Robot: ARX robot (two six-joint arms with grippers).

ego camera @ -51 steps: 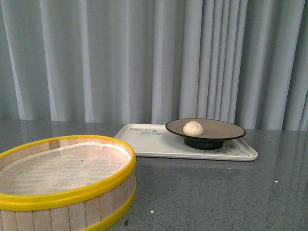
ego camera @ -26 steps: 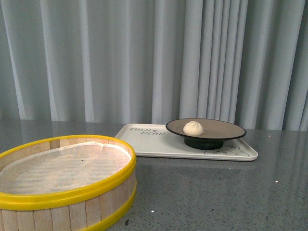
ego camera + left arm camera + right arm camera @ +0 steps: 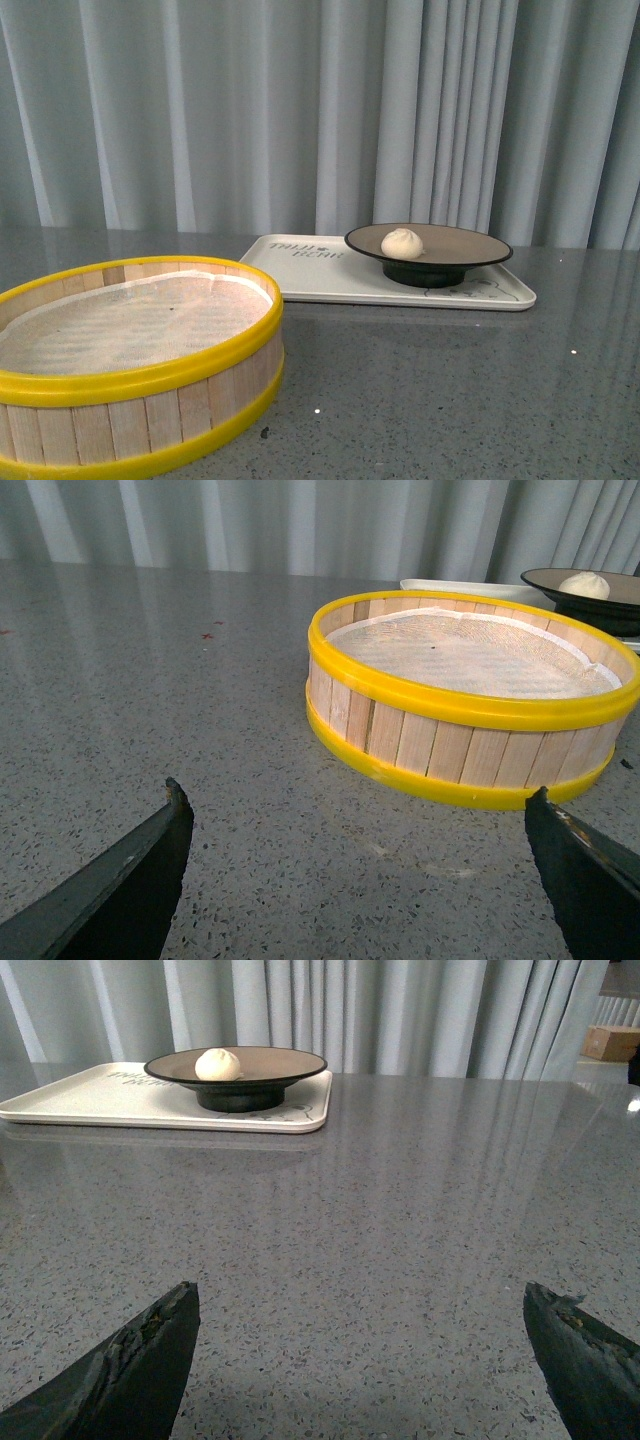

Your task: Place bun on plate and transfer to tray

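Grey curtain behind; bun (image 3: 401, 242) on plate (image 3: 470, 244), centre-right, on tray (image 3: 330, 281). Left gripper (image 3: 360, 865), right gripper (image 3: 360, 1345) wide, empty. Risk: stray sweep nudging steamer basket (image 3: 140, 375).

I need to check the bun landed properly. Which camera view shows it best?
The right wrist view: the bun sits on the plate, unobstructed. The front view shows the bun smaller. The left wrist view catches it at the frame's edge behind the steamer basket.

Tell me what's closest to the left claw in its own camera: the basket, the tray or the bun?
1. Steamer basket: just ahead of the open left gripper.
2. Tray: behind the basket.
3. Bun: on the plate, about level with the tray; too close to call.
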